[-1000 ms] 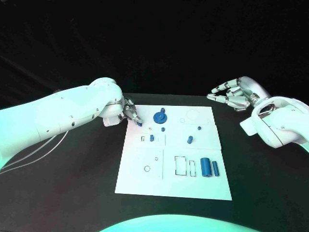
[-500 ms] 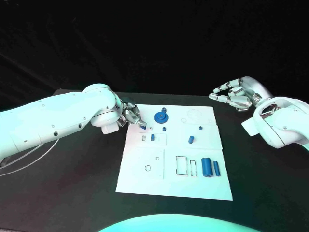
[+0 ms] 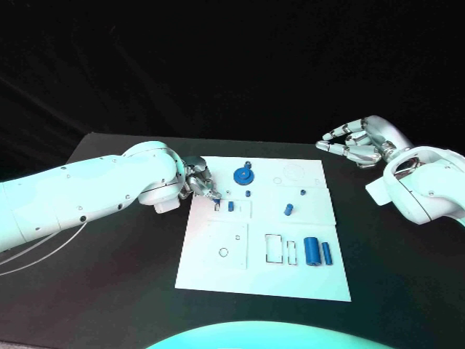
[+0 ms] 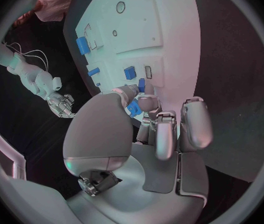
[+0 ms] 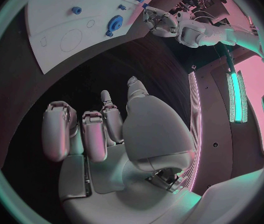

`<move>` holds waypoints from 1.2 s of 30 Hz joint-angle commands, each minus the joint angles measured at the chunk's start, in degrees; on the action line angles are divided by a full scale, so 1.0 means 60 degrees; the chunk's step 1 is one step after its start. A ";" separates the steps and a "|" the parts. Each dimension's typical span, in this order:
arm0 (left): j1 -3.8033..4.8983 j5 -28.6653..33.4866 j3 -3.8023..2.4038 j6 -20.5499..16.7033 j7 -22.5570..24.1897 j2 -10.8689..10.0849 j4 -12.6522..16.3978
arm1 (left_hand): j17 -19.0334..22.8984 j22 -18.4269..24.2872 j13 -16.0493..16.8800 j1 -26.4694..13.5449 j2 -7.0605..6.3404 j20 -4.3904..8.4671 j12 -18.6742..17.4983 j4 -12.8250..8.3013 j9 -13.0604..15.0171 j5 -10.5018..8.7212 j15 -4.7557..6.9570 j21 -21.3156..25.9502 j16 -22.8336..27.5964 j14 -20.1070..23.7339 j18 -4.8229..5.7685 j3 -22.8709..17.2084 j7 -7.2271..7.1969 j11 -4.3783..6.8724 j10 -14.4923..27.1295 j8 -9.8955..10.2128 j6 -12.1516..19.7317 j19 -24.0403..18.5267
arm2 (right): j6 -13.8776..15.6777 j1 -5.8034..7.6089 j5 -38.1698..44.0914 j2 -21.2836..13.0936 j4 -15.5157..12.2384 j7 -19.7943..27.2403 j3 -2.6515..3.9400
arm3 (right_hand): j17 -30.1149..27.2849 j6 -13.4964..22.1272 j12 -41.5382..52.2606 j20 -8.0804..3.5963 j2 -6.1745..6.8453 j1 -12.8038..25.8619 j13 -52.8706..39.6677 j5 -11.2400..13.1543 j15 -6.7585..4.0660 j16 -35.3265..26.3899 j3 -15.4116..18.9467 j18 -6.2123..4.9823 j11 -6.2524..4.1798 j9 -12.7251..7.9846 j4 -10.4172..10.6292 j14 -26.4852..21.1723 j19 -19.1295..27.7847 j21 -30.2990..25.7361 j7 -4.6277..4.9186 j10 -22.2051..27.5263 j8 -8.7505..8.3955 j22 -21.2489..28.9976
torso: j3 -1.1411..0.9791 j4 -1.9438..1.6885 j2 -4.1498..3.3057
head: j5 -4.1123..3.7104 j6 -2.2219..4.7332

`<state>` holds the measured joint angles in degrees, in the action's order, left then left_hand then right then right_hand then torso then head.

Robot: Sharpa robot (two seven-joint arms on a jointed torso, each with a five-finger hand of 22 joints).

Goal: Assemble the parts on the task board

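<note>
Where black table (image 3: 107, 291) spreads widest, bare surface on both sides of white task board (image 3: 264, 276), board lying central, long edges running away from robot. Left arm (image 3: 75, 196) reaching in low across table, elbow out, left hand (image 3: 199, 178) at board's near-left upper edge, fingertips (image 4: 146, 103) pinched on small blue part (image 4: 134, 109) well above the board surface beside a rectangular outline. Right arm (image 3: 426, 193) bent back off board's right edge, right hand (image 3: 353, 143) raised above dark table past board's far-right corner, fingers curled loosely, apart, holding nothing. Well apart from left hand, open room between the two. On board: blue gear (image 3: 242, 174) near far edge, two blue cylinders (image 3: 317, 251) lying side by side at right, small blue pegs (image 3: 287, 209) mid-board, black outlines and circles between. Lower half of board largely bare toward near edge.
</note>
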<state>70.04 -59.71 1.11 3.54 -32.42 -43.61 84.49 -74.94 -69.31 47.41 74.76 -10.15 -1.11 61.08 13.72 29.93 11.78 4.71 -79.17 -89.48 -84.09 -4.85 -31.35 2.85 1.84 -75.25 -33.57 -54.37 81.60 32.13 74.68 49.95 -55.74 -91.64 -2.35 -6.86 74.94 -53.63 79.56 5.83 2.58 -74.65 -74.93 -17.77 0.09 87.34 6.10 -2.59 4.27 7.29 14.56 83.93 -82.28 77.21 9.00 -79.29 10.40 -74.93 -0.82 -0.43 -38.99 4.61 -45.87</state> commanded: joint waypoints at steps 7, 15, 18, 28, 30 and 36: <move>-0.0066 -0.0651 -0.0001 0.0101 -0.0164 0.0057 0.0112 | -0.2510 -0.0155 0.0168 -0.0100 -0.0233 -0.0003 0.0144 -0.1549 -0.0009 -0.0052 0.0069 -0.0109 -0.0086 -0.0986 0.0143 -0.1571 -0.0065 0.0020 -0.0244 -0.0049 -0.0199 0.0147 | -0.0088 -0.0016 0.0042 -0.0008 -0.0004 0.0101 0.0000 | 0.1378 0.0018 0.0023 -0.0011 -0.0073 0.0028 -0.0434 -0.0066 -0.0067 -0.0028 0.0086 -0.0167 -0.0057 -0.0016 0.0006 0.0740 0.0058 -0.0057 -0.0065 -0.0005 0.0038 -0.0534 | -0.0009 0.0017 -0.0011 | 0.0025 -0.0016; -0.0094 -0.0722 0.0007 0.0475 -0.0336 0.0080 0.0151 | -0.2510 -0.0185 0.0198 -0.0130 -0.0285 0.0001 0.0165 -0.1577 -0.0011 -0.0056 0.0075 -0.0127 -0.0086 -0.0986 0.0149 -0.1572 -0.0077 0.0030 -0.0289 -0.0050 -0.0228 0.0160 | -0.0084 -0.0018 0.0036 -0.0017 -0.0007 0.0107 0.0000 | 0.1378 0.0018 0.0023 -0.0011 -0.0073 0.0028 -0.0434 -0.0066 -0.0067 -0.0028 0.0086 -0.0167 -0.0057 -0.0016 0.0006 0.0740 0.0058 -0.0057 -0.0065 -0.0005 0.0038 -0.0534 | -0.0010 0.0018 -0.0011 | 0.0026 -0.0048; -0.0099 -0.0732 0.0010 0.0601 -0.0389 0.0087 0.0158 | -0.2510 -0.0190 0.0193 -0.0147 -0.0304 0.0003 0.0162 -0.1587 -0.0012 -0.0057 0.0078 -0.0130 -0.0086 -0.0986 0.0150 -0.1574 -0.0083 0.0034 -0.0305 -0.0050 -0.0243 0.0163 | -0.0085 -0.0018 0.0035 -0.0017 -0.0008 0.0109 0.0000 | 0.1378 0.0018 0.0023 -0.0011 -0.0073 0.0028 -0.0434 -0.0066 -0.0067 -0.0028 0.0086 -0.0167 -0.0057 -0.0016 0.0006 0.0740 0.0058 -0.0057 -0.0065 -0.0005 0.0038 -0.0534 | -0.0008 0.0016 -0.0007 | 0.0031 -0.0060; -0.0126 -0.0769 0.0034 0.0853 -0.0523 0.0126 0.0130 | -0.2510 -0.0190 0.0193 -0.0147 -0.0304 0.0003 0.0162 -0.1587 -0.0012 -0.0057 0.0078 -0.0130 -0.0086 -0.0986 0.0150 -0.1574 -0.0083 0.0034 -0.0305 -0.0050 -0.0243 0.0163 | -0.0090 -0.0021 0.0034 -0.0020 -0.0006 0.0110 0.0000 | 0.1373 0.0021 0.0025 -0.0012 -0.0082 0.0033 -0.0435 -0.0089 -0.0068 -0.0030 0.0105 -0.0166 -0.0058 -0.0019 0.0017 0.0739 0.0055 -0.0057 -0.0065 -0.0006 0.0043 -0.0537 | -0.0005 0.0016 -0.0006 | 0.0028 -0.0065; -0.0129 -0.0772 0.0036 0.0884 -0.0535 0.0124 0.0132 | -0.2510 -0.0194 0.0189 -0.0158 -0.0312 0.0005 0.0159 -0.1593 -0.0012 -0.0057 0.0079 -0.0133 -0.0086 -0.0986 0.0151 -0.1576 -0.0087 0.0037 -0.0315 -0.0049 -0.0253 0.0165 | -0.0091 -0.0021 0.0034 -0.0021 -0.0006 0.0110 0.0000 | 0.1373 0.0021 0.0025 -0.0012 -0.0082 0.0033 -0.0435 -0.0089 -0.0068 -0.0030 0.0105 -0.0166 -0.0058 -0.0019 0.0017 0.0739 0.0055 -0.0057 -0.0065 -0.0006 0.0043 -0.0537 | -0.0006 0.0016 -0.0004 | 0.0027 -0.0071; -0.0135 -0.0779 0.0040 0.0938 -0.0574 0.0121 0.0152 | -0.2510 -0.0195 0.0188 -0.0161 -0.0314 0.0005 0.0158 -0.1594 -0.0013 -0.0057 0.0080 -0.0133 -0.0086 -0.0986 0.0151 -0.1576 -0.0087 0.0038 -0.0317 -0.0049 -0.0255 0.0165 | -0.0092 -0.0023 0.0034 -0.0027 -0.0010 0.0109 0.0000 | 0.1373 0.0021 0.0025 -0.0012 -0.0082 0.0033 -0.0435 -0.0089 -0.0068 -0.0030 0.0105 -0.0166 -0.0058 -0.0019 0.0017 0.0739 0.0055 -0.0057 -0.0065 -0.0006 0.0043 -0.0537 | -0.0006 0.0016 -0.0008 | 0.0031 -0.0074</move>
<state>69.35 -64.04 1.27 7.34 -35.21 -42.96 85.24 -74.91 -70.43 48.51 73.16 -12.02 -0.92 61.70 11.42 29.77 11.40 4.71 -79.58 -89.75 -84.09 -4.84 -33.65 2.67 2.12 -76.76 -33.56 -54.99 82.22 32.13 74.58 49.90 -55.89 -91.65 -2.22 -6.86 74.92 -53.63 79.56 5.83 2.58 -74.65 -74.91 -17.96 0.09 87.34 6.40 -2.59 4.27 7.25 14.56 83.93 -82.28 77.21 9.00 -79.29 10.40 -74.90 -0.87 -0.34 -39.02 4.76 -46.30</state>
